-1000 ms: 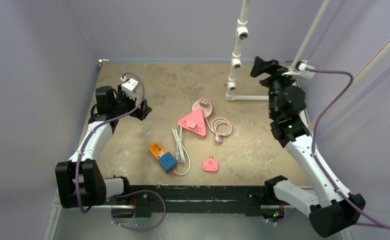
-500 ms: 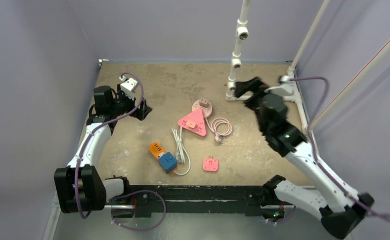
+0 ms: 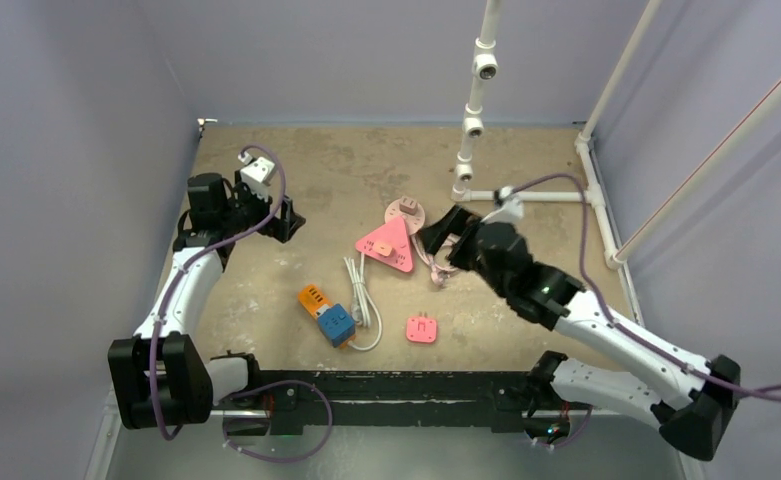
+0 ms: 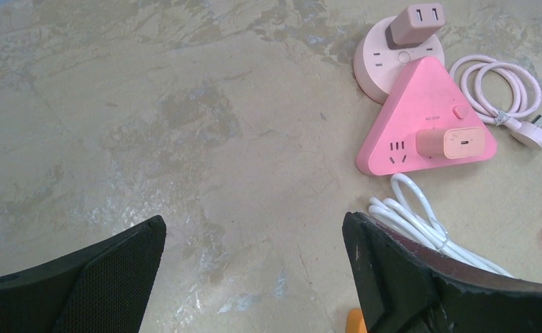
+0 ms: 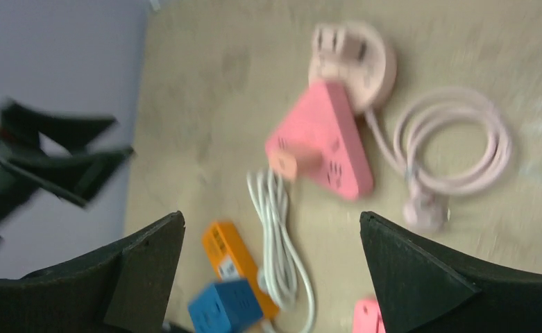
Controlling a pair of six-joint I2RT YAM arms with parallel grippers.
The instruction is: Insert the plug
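A pink triangular power strip (image 3: 386, 243) lies mid-table with a small pink charger plugged into its face (image 4: 454, 142). Behind it sits a round pink socket (image 3: 405, 213). A coiled pink cord (image 3: 446, 252) ends in a loose plug (image 4: 535, 130). A square pink plug (image 3: 421, 328) lies flat near the front, prongs pointing to the back. My right gripper (image 3: 444, 235) hovers open above the cord and the strip; its view is blurred. My left gripper (image 3: 284, 218) stands open at the left, over bare table (image 4: 254, 225).
An orange strip (image 3: 313, 299) with a blue cube socket (image 3: 337, 324) and a bundled white cable (image 3: 363, 300) lie left of the square plug. A white pipe frame (image 3: 473, 110) stands at the back right. Walls close in on both sides.
My right arm has swung from the back right corner down and left, over the pink cord. The left arm has hardly moved.
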